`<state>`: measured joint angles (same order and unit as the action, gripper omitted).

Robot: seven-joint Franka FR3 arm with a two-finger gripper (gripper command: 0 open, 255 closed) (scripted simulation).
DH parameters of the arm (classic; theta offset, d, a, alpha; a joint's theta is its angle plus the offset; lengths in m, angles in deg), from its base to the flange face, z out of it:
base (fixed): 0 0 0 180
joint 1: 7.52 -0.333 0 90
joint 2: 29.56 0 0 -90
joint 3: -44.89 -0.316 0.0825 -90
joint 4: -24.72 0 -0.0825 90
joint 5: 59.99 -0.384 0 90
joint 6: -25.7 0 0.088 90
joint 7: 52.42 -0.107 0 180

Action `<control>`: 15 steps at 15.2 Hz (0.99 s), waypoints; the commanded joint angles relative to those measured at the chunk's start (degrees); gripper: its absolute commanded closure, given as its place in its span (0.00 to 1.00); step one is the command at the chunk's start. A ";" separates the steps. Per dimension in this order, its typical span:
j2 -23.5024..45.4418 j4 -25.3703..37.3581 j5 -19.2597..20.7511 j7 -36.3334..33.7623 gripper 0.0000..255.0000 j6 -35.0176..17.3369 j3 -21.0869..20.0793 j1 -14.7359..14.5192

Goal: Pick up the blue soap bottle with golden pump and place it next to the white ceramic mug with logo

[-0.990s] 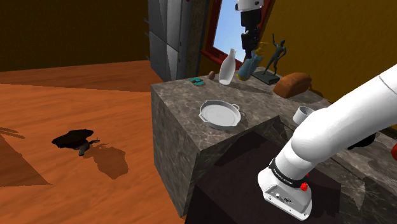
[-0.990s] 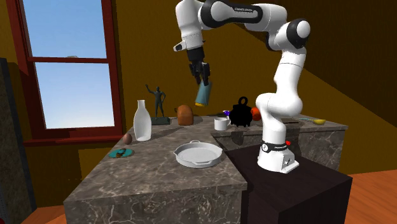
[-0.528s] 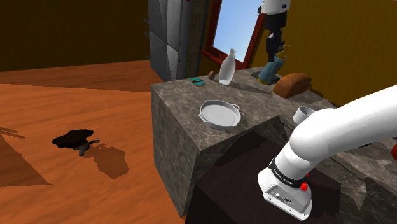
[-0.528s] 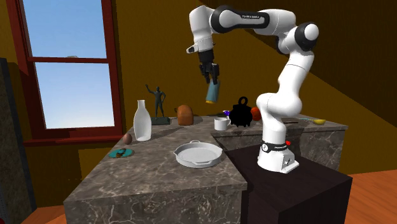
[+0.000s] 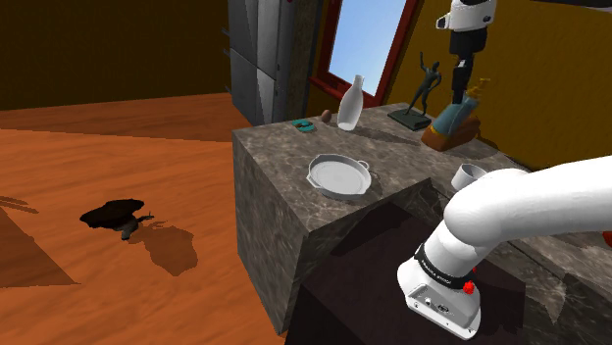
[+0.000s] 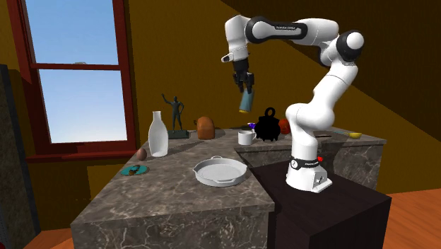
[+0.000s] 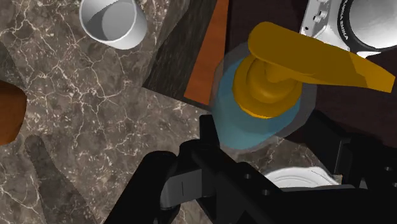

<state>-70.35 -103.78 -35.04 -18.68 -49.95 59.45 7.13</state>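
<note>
My black gripper (image 6: 244,86) is shut on the blue soap bottle (image 6: 245,103), which hangs tilted in the air above the stone counter (image 6: 169,198). In the shoulder view the gripper (image 5: 459,96) holds the bottle (image 5: 450,119) in front of the brown loaf, its golden pump (image 5: 478,91) pointing right. The wrist view looks down on the golden pump (image 7: 299,63) and blue body (image 7: 236,125), clasped in the gripper (image 7: 267,137). The white mug (image 7: 113,22) stands on the counter below and off to one side. It also shows as the mug (image 5: 469,176) and the mug (image 6: 246,137).
A white pan (image 5: 339,176) lies mid-counter, with a tall white vase (image 5: 351,103), a dark figurine (image 5: 424,86) and a brown loaf (image 6: 206,128) farther back. A black kettle (image 6: 269,126) stands beside the mug. The dark stand (image 6: 332,205) adjoins the counter.
The arm has carried the bottle from beside the white vase across to the shoulder view's right, past the figurine and over the loaf, nearer the mug. The grip has stayed shut.
</note>
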 commanded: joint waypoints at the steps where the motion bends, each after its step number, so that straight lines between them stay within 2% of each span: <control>1: -2.07 -1.13 2.24 2.53 1.00 0.01 1.91 1.00; 8: -8.31 -2.99 10.23 11.45 1.00 0.49 8.60 4.55; 15: -11.77 -1.82 18.47 20.92 1.00 -0.18 16.23 7.54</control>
<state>-81.90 -106.39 -18.12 0.29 -50.00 74.14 14.25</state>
